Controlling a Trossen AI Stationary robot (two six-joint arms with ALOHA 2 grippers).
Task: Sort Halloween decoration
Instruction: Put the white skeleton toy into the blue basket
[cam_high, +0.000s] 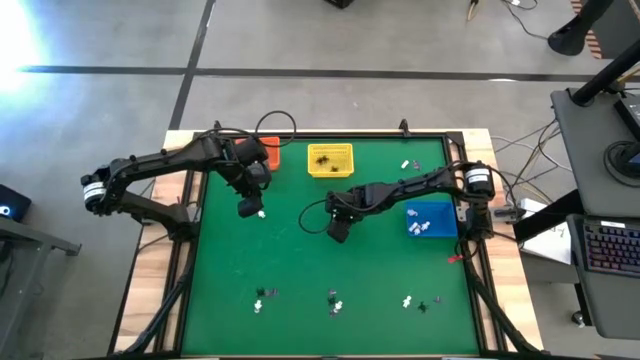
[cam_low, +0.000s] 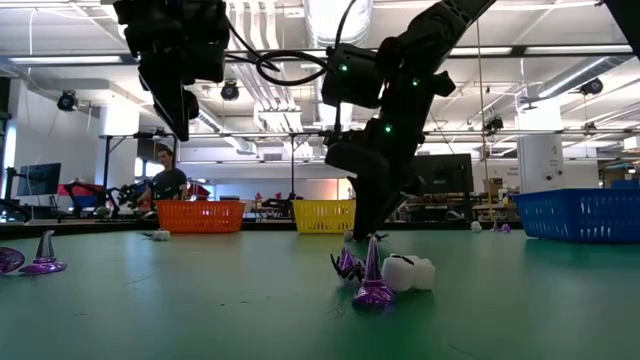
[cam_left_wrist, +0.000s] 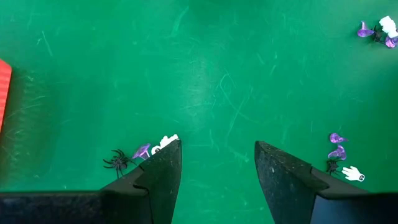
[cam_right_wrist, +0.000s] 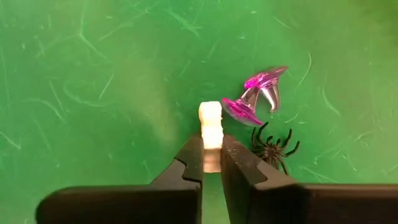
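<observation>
The Halloween decoration is a scatter of tiny white, black and purple trinkets on the green table. My right gripper (cam_right_wrist: 211, 152) (cam_high: 338, 233) is low over mid-table, shut on a small white trinket (cam_right_wrist: 211, 118). Two purple witch hats (cam_right_wrist: 255, 96) and a black spider (cam_right_wrist: 272, 148) lie just beyond its fingers. More trinkets lie in clusters near the near edge (cam_high: 262, 297) (cam_high: 336, 302) (cam_high: 418, 301); one of them, a purple hat (cam_low: 372, 282), stands on its brim. My left gripper (cam_left_wrist: 217, 162) (cam_high: 250, 207) hangs open and empty, high above the table, near the orange basket (cam_high: 270, 156). My right gripper pinches the white trinket between its two fingers, which hold its near end (cam_right_wrist: 212, 138). The rest sticks out past the fingertips. The fingers come from above, slanting down. I cannot tell whether the trinket is lifted clear of the table.
The yellow basket (cam_high: 330, 160) at the far edge holds black trinkets. The blue basket (cam_high: 432, 218) at the right holds white ones. The orange basket is partly under my left arm. Bare green table lies between the grippers and the near-edge clusters. A person sits in the room beyond (cam_low: 165, 180).
</observation>
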